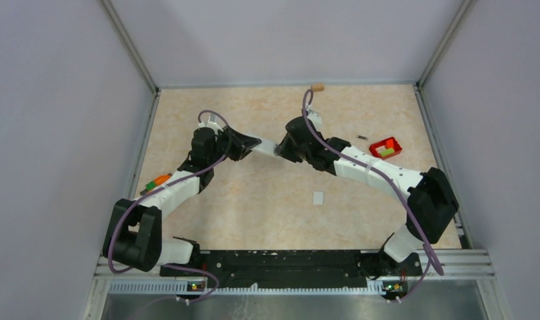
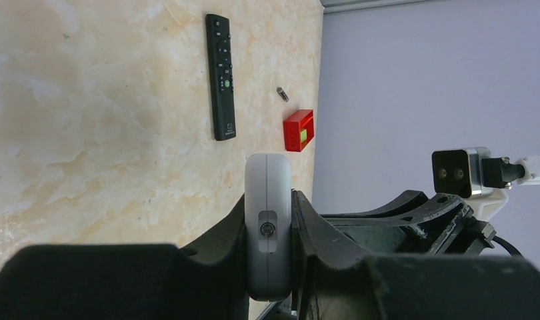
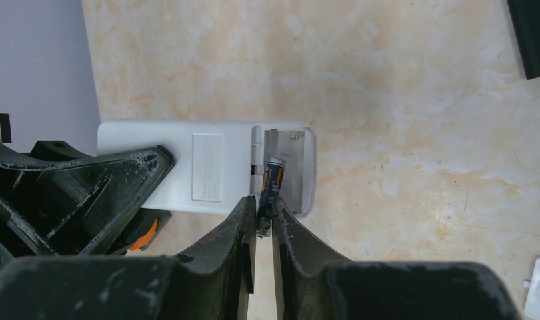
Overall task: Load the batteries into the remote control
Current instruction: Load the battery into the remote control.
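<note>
My left gripper (image 2: 268, 230) is shut on a white remote control (image 2: 268, 200), gripping it by its front and back faces above the table. In the right wrist view the remote (image 3: 201, 167) shows its back, with the battery compartment (image 3: 293, 167) uncovered at one end. A dark and orange battery (image 3: 271, 183) is pinched between the fingertips of my right gripper (image 3: 265, 217). Its far end pokes into that compartment at a slant. From above, both grippers meet at the remote (image 1: 267, 147) over the table's middle. Another battery (image 2: 283, 94) lies loose on the table, also seen from above (image 1: 362, 137).
A black remote (image 2: 221, 77) lies flat beside a small red tray (image 1: 386, 147) holding yellow-green blocks. A small white cover (image 1: 318, 197) rests on the table in front of the arms. An orange and green object (image 1: 157, 181) sits at the left edge, a wooden block (image 1: 317, 87) at the back wall.
</note>
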`<state>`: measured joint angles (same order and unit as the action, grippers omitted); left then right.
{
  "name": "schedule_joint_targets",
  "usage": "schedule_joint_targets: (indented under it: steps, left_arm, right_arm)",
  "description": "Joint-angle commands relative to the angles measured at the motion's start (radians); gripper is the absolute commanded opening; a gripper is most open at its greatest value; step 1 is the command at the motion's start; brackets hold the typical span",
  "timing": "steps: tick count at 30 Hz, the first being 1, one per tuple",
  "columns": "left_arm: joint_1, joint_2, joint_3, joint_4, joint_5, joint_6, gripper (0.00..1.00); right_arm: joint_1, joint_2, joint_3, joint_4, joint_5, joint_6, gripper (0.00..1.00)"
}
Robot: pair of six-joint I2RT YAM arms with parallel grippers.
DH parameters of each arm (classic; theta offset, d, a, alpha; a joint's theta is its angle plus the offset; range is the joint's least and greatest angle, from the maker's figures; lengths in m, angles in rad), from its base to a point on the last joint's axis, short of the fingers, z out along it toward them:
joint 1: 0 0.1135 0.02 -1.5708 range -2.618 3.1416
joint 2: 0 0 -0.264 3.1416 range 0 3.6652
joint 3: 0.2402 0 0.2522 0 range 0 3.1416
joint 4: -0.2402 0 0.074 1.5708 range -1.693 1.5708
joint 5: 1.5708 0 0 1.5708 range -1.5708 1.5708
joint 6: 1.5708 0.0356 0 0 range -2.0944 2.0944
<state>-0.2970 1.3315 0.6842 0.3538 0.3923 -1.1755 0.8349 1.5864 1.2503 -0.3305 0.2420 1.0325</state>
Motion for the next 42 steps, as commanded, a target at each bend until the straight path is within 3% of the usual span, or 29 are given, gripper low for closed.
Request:
schedule_joint_targets:
  steps: [1,4,14,17,20,22,28,32,36,42]
  left_arm:
    - [0.001,-0.009,0.016,0.055,0.01,0.005,0.0]
    - [0.001,-0.002,0.019,0.056,0.011,0.005,0.0]
    - [0.003,-0.002,0.03,0.047,0.011,0.016,0.0]
    - [0.006,-0.004,0.032,0.042,0.027,0.024,0.0]
    - [0.012,-0.003,0.038,0.027,0.065,0.044,0.0]
    - [0.016,0.003,0.047,0.013,0.103,0.058,0.0]
    - [0.026,0.014,0.058,0.015,0.219,0.078,0.0]
    - [0.029,0.011,0.096,-0.005,0.36,0.135,0.0]
    - [0.029,0.0,0.14,-0.071,0.495,0.239,0.0]
    - [0.029,-0.045,0.163,-0.149,0.553,0.369,0.0]
  right_arm:
    - [0.004,-0.04,0.0,-0.007,0.013,-0.004,0.18]
    - [0.005,-0.04,-0.002,-0.011,0.013,0.007,0.24]
    - [0.004,-0.055,-0.011,0.0,0.034,0.005,0.26]
    - [0.002,-0.076,-0.012,0.009,0.049,-0.02,0.43]
    - [-0.005,-0.111,-0.018,0.045,0.039,-0.074,0.73]
    - [-0.014,-0.134,-0.025,0.06,0.022,-0.105,0.8]
    - [-0.064,-0.191,-0.075,0.121,-0.107,-0.17,0.83]
    - [-0.075,-0.227,-0.095,0.118,-0.188,-0.353,0.86]
    - [-0.082,-0.274,-0.145,0.119,-0.388,-0.538,0.93]
    - [-0.083,-0.324,-0.183,0.102,-0.567,-0.645,0.94]
